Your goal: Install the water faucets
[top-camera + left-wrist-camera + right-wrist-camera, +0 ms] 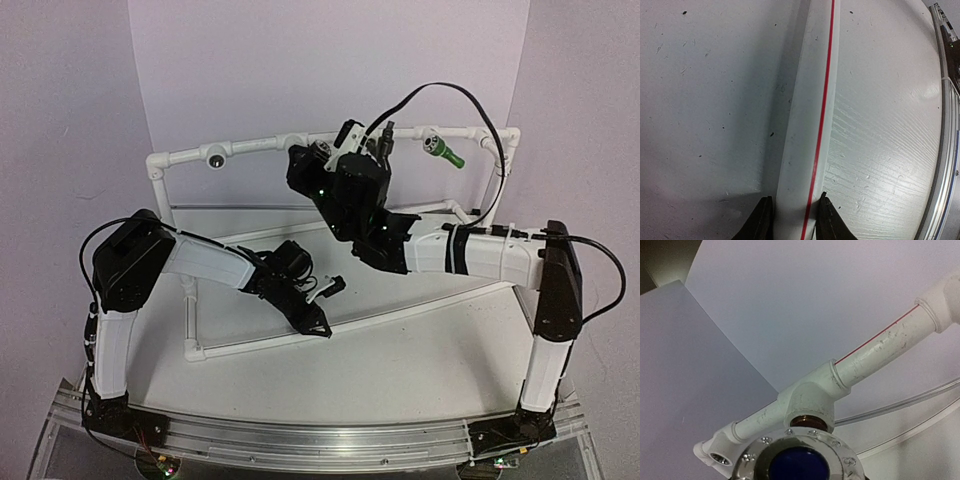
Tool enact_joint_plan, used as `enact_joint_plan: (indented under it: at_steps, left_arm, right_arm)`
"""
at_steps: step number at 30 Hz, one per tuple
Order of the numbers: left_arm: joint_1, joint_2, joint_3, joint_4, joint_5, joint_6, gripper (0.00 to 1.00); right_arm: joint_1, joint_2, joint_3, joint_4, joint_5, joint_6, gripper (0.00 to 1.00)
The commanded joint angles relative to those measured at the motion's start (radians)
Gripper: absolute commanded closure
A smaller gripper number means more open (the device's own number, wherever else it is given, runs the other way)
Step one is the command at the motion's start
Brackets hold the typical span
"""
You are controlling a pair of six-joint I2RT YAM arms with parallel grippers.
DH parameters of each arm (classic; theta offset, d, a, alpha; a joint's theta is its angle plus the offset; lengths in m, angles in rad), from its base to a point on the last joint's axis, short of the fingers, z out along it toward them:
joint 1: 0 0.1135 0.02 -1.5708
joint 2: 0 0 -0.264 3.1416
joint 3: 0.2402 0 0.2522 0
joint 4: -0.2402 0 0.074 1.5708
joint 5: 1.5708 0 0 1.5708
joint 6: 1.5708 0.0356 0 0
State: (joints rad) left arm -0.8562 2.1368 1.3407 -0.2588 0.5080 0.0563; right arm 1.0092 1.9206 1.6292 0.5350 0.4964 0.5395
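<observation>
Item: faucet point(800, 460) at the top rail's middle tee point(807, 402), counter's 12 o'clock; left fingers point(760, 222) nearly closed on lower pipe point(810, 125), bracing frame; right fingers point(383, 140), grip cannot be told; best threaded square, gently.

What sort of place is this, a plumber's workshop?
Probably a robotics lab test bench: a left arm and right arm bolted to a metal rail, a white pipe frame with a green faucet as a practice piece, and a plain white backdrop.
</observation>
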Motion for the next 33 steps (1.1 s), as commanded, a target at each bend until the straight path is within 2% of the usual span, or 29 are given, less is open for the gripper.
enact_joint_plan:
  at_steps: [1,6,12,18,20,24,29,33]
  left_arm:
    - [-0.003,0.151,-0.075,-0.149,-0.168,-0.095,1.00]
    - [-0.003,0.160,-0.075,-0.148,-0.165,-0.094,1.00]
    - [-0.003,0.156,-0.069,-0.150,-0.154,-0.094,1.00]
    - [-0.003,0.167,-0.066,-0.151,-0.158,-0.093,1.00]
    - [-0.003,0.158,-0.067,-0.151,-0.153,-0.093,0.99]
    - [-0.004,0.155,-0.069,-0.149,-0.150,-0.093,1.00]
    - [-0.004,0.164,-0.065,-0.152,-0.152,-0.092,1.00]
    - [-0.004,0.161,-0.065,-0.151,-0.149,-0.093,0.99]
  right_arm:
    - [-0.039,-0.018,-0.044,0.055,-0.130,0.206,0.71]
    - [-0.036,-0.099,-0.129,-0.025,-0.184,0.126,0.46]
    - [-0.005,-0.217,-0.234,-0.134,-0.263,-0.059,0.29]
    - [0.059,-0.335,-0.263,-0.362,-0.224,-0.395,0.19]
    - [0.083,-0.366,-0.261,-0.425,-0.192,-0.555,0.19]
    - [0.155,-0.384,-0.216,-0.515,-0.048,-0.996,0.13]
    - [0.193,-0.350,-0.154,-0.523,0.066,-1.506,0.08]
    - [0.191,-0.279,-0.097,-0.499,0.153,-1.855,0.06]
